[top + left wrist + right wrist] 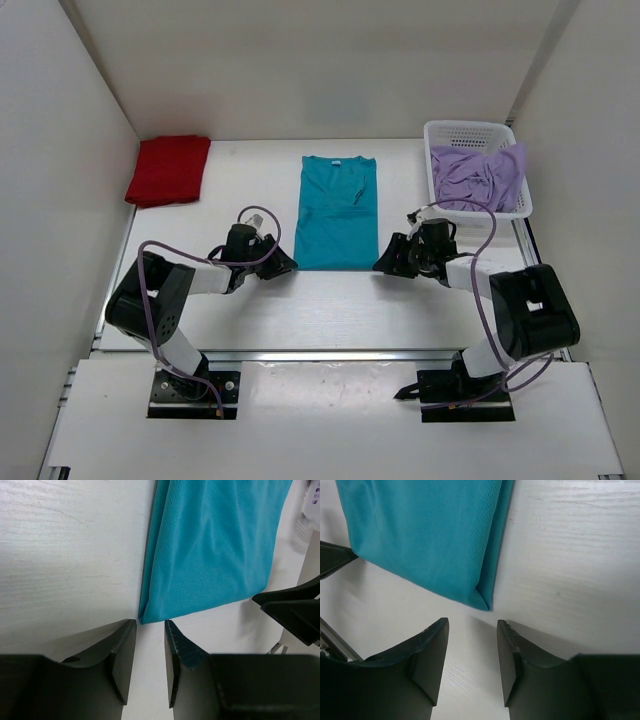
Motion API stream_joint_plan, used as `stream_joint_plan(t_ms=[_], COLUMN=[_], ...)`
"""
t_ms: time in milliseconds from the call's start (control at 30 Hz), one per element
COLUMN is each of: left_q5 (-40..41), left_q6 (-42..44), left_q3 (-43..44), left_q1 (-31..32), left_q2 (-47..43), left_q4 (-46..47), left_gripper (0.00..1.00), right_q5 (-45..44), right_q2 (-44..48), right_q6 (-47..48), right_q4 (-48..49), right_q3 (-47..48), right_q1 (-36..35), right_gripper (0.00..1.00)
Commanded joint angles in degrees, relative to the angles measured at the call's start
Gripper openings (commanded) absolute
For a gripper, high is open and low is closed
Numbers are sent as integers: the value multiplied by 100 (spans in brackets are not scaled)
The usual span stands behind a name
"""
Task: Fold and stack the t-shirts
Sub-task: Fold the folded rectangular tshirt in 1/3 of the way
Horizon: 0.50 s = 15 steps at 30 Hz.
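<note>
Open table (pixel 250 190) lies between the red t-shirt (pixel 168 170) and the teal t-shirt (pixel 337 210). A narrower lane runs between the teal t-shirt and the white mesh basket (pixel 470 126). The left gripper (pixel 150 626) and right gripper (pixel 472 624) crowd its near corners, jaws apart.

No text, label, brand, number or sign can be read in any view.
- Flat teal-blue mesh-knit cloth t-shirt (pixel 337 212): plain surface, no lettering that can be made out.
- Folded red cloth t-shirt (pixel 168 170): plain, nothing legible.
- Crumpled pale lavender cloth t-shirt (pixel 480 178): nothing legible.
- White plastic mesh basket (pixel 468 126): too small to show any marking.
</note>
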State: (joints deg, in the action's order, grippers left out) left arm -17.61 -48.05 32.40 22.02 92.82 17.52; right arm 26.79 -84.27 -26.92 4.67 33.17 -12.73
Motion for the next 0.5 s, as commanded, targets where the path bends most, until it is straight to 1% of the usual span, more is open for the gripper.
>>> stream_joint_plan(t_ms=[0,67,167,200,233,267,300,333,367,400,433,467], left_q5=[232,275,258,232,283,258,258,258,205,205,196,222], left_q6=[68,77,24,15,-20,-20,-46,-55,-90,-108,-117,-99], left_q3=[3,11,38,38,55,90,99,117,135,109,100,108], left_q1=[56,57,65,57,65,57,74,66,100,101,92,135], left_q2=[166,228,298,290,325,325,351,308,333,299,246,194], left_q4=[-153,-161,-30,-20,-20,-12,6,41,93,85,50,-20], left_gripper=[40,38,33,29,26,24,20,13,8,5,0,0], right_q5=[178,117,108,81,64,90,168,143,151,108,160,160], right_q2=[-361,-458,-660,-739,-757,-836,-863,-854,-863,-828,-793,-714], right_q6=[-278,-323,-384,-402,-393,-437,-472,-438,-446,-490,-473,-490], right_q4=[886,1158,1229,1247,1256,1326,1352,1327,1318,1291,1291,1309], right_q3=[15,6,119,163,172,172,199,199,225,208,138,94], right_q1=[-45,-45,7,-1,-1,-36,-2,-27,-45,-71,-115,-142], right_gripper=[41,38,30,24,20,18,12,6,5,1,0,0])
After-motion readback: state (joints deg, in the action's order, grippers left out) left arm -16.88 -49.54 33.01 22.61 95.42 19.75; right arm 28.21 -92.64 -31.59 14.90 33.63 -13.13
